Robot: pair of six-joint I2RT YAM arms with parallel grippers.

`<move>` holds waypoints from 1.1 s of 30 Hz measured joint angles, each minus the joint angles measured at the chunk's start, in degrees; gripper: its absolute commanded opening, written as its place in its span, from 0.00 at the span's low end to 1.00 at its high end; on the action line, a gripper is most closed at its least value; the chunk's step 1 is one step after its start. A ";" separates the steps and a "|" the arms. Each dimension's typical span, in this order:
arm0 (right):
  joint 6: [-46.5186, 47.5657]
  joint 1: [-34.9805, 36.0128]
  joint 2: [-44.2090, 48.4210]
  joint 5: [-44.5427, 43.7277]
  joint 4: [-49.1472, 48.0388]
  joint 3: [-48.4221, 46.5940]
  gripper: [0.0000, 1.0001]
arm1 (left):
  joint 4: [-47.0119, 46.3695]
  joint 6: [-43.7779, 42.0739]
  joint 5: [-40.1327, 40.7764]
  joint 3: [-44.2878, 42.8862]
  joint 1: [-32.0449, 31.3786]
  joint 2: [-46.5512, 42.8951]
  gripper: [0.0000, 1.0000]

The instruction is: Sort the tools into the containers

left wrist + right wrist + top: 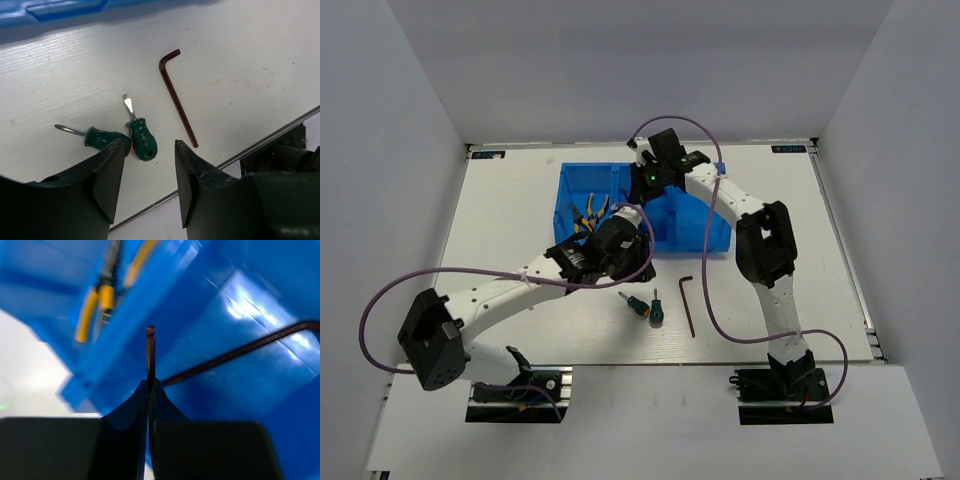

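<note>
The blue bin (698,222) stands mid-table. Two yellow-handled pliers (588,214) lie in its left compartment and also show in the right wrist view (99,301). My right gripper (647,188) hangs over the bin, shut (150,383) on a thin hex key (150,352). A second hex key (240,352) lies in the compartment beside the pliers. Two green screwdrivers (638,304) (656,311) and a third hex key (688,306) lie on the table before the bin. My left gripper (625,256) is open and empty (149,143), above the screwdrivers (100,138) (142,140) and left of the hex key (177,102).
The bin's front wall (55,9) lies just beyond the screwdrivers. The table's near edge strip (260,142) and the right arm's base (782,380) are close in front of the loose hex key. Grey walls enclose the table on three sides.
</note>
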State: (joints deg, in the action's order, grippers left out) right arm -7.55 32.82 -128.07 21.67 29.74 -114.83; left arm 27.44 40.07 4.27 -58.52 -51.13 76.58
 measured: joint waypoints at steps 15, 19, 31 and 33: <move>5.66 -5.07 5.40 -0.94 2.78 5.42 0.31 | -1.79 3.02 -0.63 -12.11 -8.04 25.42 0.55; 6.05 -9.20 11.47 -3.43 5.35 5.60 0.28 | 0.90 4.35 0.42 -18.49 -9.79 30.56 0.53; 5.09 -26.71 35.12 -4.68 8.11 28.39 0.28 | 16.94 11.15 8.02 -34.18 -13.49 45.18 0.51; 4.76 -27.85 36.57 -3.69 8.31 31.28 0.28 | 18.34 11.87 9.05 -34.16 -13.81 45.18 0.51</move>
State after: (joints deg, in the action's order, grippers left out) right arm -2.79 4.97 -91.50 17.98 38.04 -83.55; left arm 45.78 51.94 13.32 -92.68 -64.95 121.75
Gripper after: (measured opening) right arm 0.285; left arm 0.506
